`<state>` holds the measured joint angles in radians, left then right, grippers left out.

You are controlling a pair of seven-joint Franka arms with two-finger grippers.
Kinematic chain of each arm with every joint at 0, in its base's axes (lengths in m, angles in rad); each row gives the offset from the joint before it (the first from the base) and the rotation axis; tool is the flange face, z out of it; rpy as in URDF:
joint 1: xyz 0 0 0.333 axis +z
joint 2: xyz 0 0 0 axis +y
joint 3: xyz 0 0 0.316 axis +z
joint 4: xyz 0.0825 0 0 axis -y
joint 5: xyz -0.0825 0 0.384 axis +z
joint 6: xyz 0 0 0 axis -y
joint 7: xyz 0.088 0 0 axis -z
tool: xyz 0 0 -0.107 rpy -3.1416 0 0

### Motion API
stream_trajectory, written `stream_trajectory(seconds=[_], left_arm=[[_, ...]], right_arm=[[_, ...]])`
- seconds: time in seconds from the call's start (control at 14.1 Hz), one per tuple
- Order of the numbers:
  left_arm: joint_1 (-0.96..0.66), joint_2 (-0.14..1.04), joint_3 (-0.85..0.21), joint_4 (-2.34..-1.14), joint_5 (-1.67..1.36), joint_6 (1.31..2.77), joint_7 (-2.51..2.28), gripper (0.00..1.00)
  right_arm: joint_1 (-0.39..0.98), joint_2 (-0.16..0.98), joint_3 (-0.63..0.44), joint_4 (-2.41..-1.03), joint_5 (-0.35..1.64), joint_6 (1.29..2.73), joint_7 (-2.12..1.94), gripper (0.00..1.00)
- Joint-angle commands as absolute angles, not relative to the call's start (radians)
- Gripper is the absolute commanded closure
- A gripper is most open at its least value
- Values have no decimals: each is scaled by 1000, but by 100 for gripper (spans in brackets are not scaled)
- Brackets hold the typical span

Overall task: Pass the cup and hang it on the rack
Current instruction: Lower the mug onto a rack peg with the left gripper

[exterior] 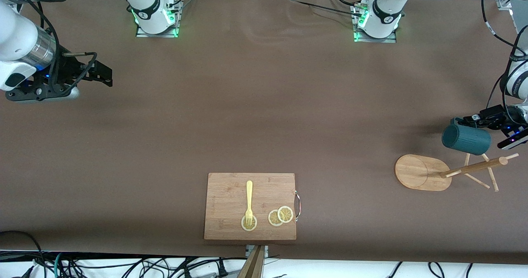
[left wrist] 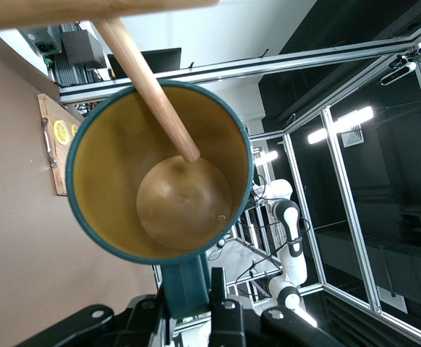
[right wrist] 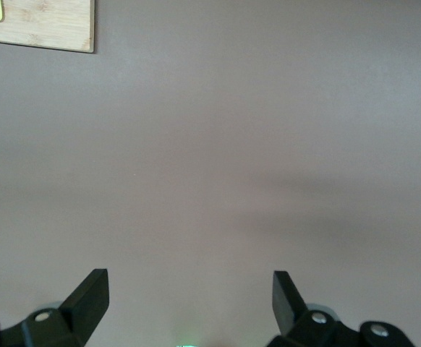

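The dark teal cup (exterior: 466, 140) hangs on its side in the air over the rack (exterior: 416, 170), at the left arm's end of the table. My left gripper (exterior: 474, 120) is shut on the cup's handle (left wrist: 185, 282). In the left wrist view I look into the cup (left wrist: 160, 166) and its yellowish inside. A wooden peg (left wrist: 149, 79) of the rack slants across the cup's mouth, with its tip showing against the inside. The left gripper (left wrist: 185, 289) clamps the handle from both sides. My right gripper (exterior: 103, 71) waits open over bare table at the right arm's end, and the right gripper (right wrist: 189, 285) holds nothing.
A rectangular wooden cutting board (exterior: 231, 195) lies mid-table near the front camera's edge, carrying a yellow fork (exterior: 249, 201) and lemon slices (exterior: 281, 216). The rack's post (exterior: 474, 167) and thin pegs spread just under the cup.
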<state>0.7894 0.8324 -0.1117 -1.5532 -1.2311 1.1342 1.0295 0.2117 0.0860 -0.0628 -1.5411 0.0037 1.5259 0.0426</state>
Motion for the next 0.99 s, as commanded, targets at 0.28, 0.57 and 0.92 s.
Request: stream_trajectory(seconds=[0.28, 0.57, 0.92], left_arm=[[790, 919, -118, -1444, -1279, 1111, 1032, 100], [790, 949, -118, -1424, -1296, 1112, 1032, 100], [790, 960, -118, -1422, -1299, 1117, 1034, 100]], right_arm=[[209, 89, -63, -1523, -5, 1512, 48, 0], [209, 89, -63, -1526, -5, 1509, 48, 0], [209, 89, -63, -1525, -5, 1511, 49, 0]])
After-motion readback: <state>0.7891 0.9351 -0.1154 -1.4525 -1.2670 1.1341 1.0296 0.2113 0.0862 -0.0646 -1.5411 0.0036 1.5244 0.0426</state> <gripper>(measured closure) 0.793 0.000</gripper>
